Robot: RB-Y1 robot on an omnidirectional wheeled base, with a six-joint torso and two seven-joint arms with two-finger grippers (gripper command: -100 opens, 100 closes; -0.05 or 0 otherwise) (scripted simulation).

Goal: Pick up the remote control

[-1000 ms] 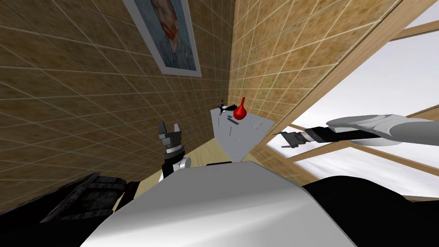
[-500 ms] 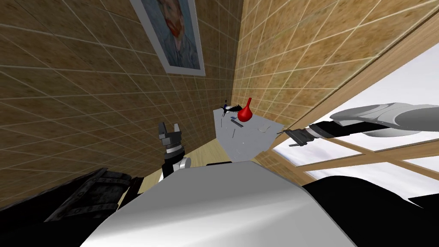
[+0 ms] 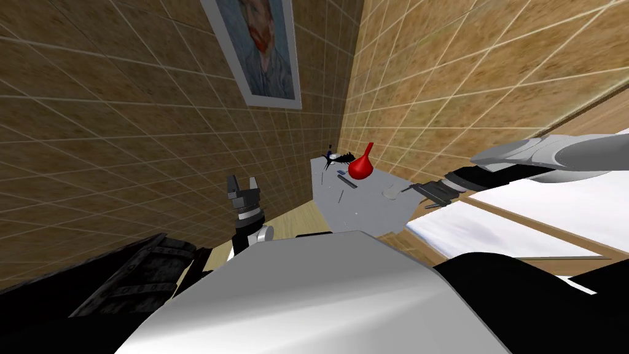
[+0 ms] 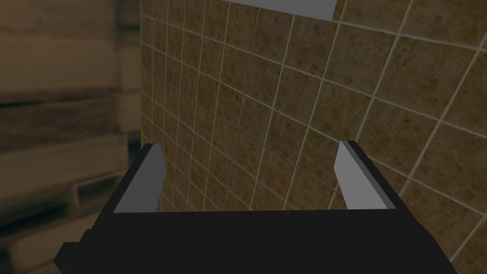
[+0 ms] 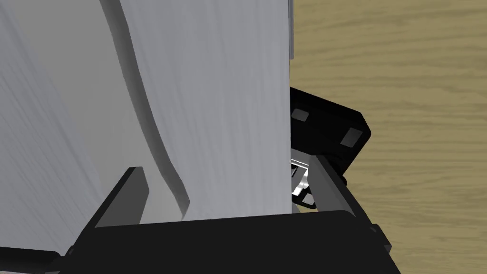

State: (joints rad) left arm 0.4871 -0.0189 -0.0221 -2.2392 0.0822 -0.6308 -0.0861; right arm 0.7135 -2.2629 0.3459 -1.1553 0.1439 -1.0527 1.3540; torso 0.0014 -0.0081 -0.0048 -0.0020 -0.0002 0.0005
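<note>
A grey table [image 3: 368, 212] stands in the corner of the tiled walls. On it, just in front of a red vase [image 3: 361, 166], lies the remote control [image 3: 348, 182], a small dark flat bar. My right gripper [image 3: 419, 198] hangs open at the table's right edge, still several remote-lengths from the remote, with nothing between its fingers [image 5: 227, 165]. My left gripper [image 3: 243, 182] is held upright near my chest, left of the table and facing the tiled wall, with its fingers open and empty [image 4: 252, 152].
A black spiky object [image 3: 338, 157] sits at the table's far end behind the vase. A thin stick [image 3: 341, 196] and a pale small dish [image 3: 390, 193] also lie on the top. A window [image 3: 491, 227] is at the right, a dark crate [image 3: 141, 283] at the left, and a framed portrait [image 3: 261, 49] hangs above.
My head view has turned, so the table shifted right. My right arm shifted only slightly near the table's right edge. The left arm kept still.
</note>
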